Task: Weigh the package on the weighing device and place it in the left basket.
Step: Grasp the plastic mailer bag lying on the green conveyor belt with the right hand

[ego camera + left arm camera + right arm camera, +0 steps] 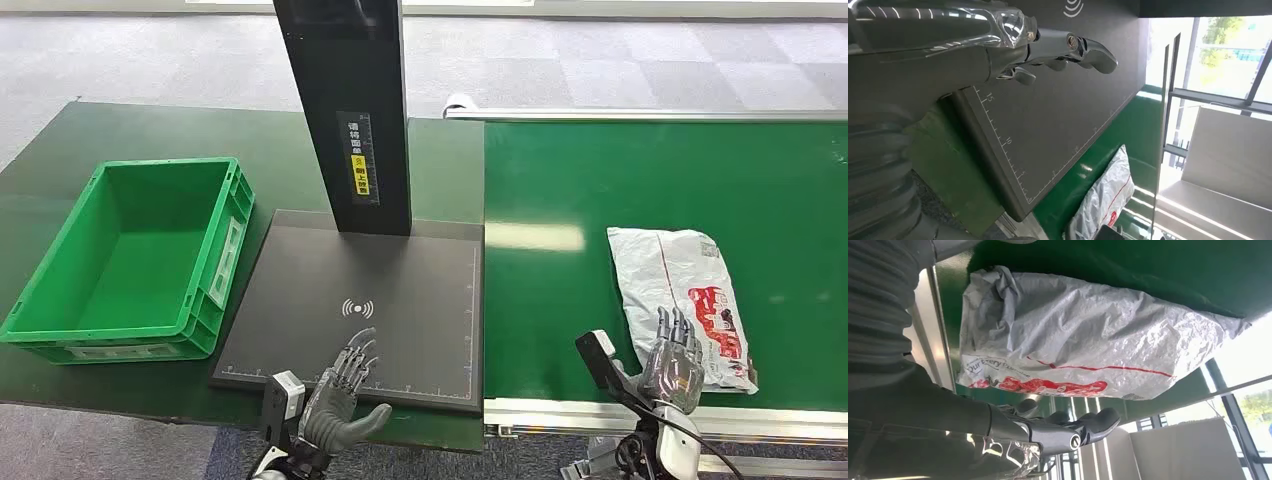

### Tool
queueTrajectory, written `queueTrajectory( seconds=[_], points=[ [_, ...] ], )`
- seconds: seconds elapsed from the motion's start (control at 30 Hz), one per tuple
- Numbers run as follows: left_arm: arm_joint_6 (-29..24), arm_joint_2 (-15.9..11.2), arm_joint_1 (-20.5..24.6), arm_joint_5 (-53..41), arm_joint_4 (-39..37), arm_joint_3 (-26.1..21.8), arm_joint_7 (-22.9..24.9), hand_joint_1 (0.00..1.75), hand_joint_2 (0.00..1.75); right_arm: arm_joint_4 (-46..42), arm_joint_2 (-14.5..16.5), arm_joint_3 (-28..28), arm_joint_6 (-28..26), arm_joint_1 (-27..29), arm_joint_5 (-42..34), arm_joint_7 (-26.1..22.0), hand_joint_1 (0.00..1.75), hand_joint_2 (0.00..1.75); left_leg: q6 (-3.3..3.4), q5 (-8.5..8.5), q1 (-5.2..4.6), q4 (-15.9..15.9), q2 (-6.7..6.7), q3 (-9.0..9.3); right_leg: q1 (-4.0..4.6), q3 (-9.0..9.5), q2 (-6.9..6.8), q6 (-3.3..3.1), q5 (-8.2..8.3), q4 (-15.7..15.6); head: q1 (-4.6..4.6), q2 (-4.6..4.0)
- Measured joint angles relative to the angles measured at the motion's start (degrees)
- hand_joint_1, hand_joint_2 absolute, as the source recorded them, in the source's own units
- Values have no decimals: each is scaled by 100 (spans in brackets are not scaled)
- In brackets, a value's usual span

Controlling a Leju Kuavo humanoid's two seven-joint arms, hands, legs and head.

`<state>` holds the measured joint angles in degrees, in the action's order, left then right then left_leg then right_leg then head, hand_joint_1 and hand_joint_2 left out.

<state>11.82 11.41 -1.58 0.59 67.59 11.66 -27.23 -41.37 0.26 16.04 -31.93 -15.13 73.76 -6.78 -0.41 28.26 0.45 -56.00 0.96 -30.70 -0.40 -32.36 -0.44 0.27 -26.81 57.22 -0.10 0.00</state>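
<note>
While the green plastic basket (pixel 130 262) sits at far left, the left hand (pixel 345 395) hovers over the near edge of the flat dark-grey weighing plate (pixel 400 300), fingers spread, holding nothing. Further right, the crinkled silver-grey plastic package (pixel 672 275) lies on the green belt (pixel 560 180), right hand (pixel 672 365) over its near end, fingers apart.

Dark green table (pixel 150 130) on the left, bearing an empty green basket (pixel 130 260) and, just beside it, a flat black weighing device (pixel 400 290) with an upright black column. Adjoining on the right, a green conveyor belt (pixel 560 300) with metal edge rails. Lying flat on that belt near its front edge, a crumpled grey package (pixel 675 290) with red print.
</note>
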Motion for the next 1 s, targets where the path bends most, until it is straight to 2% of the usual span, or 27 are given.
queueTrajectory(
  seconds=[0.13, 0.53, 1.0],
  points=[
    [21, 1, 10, 0, -12, -5, 0, 0, 175, 250, -64, 57, -36, -150, 2, -153, 0, 175, 0, 0, 0, 0, 0, 0, 0, 0, 0, 0, 0, 0, -1, 0],
    [128, 58, 75, -52, -62, -23, 37, 0, 175, 1189, -480, 212, -360, -507, 103, -76, 0, 175, 0, 0, -1, -1, -10, -4, -2, 0, -9, 1, 0, 0, 0, 0],
    [139, 92, 64, -95, -62, -25, 48, 0, 175, 1484, -531, 355, -392, -537, -206, -201, 0, 175, 0, 0, -1, -1, -16, -4, -2, 0, -10, 0, 0, 0, -1, 0]
  ],
)
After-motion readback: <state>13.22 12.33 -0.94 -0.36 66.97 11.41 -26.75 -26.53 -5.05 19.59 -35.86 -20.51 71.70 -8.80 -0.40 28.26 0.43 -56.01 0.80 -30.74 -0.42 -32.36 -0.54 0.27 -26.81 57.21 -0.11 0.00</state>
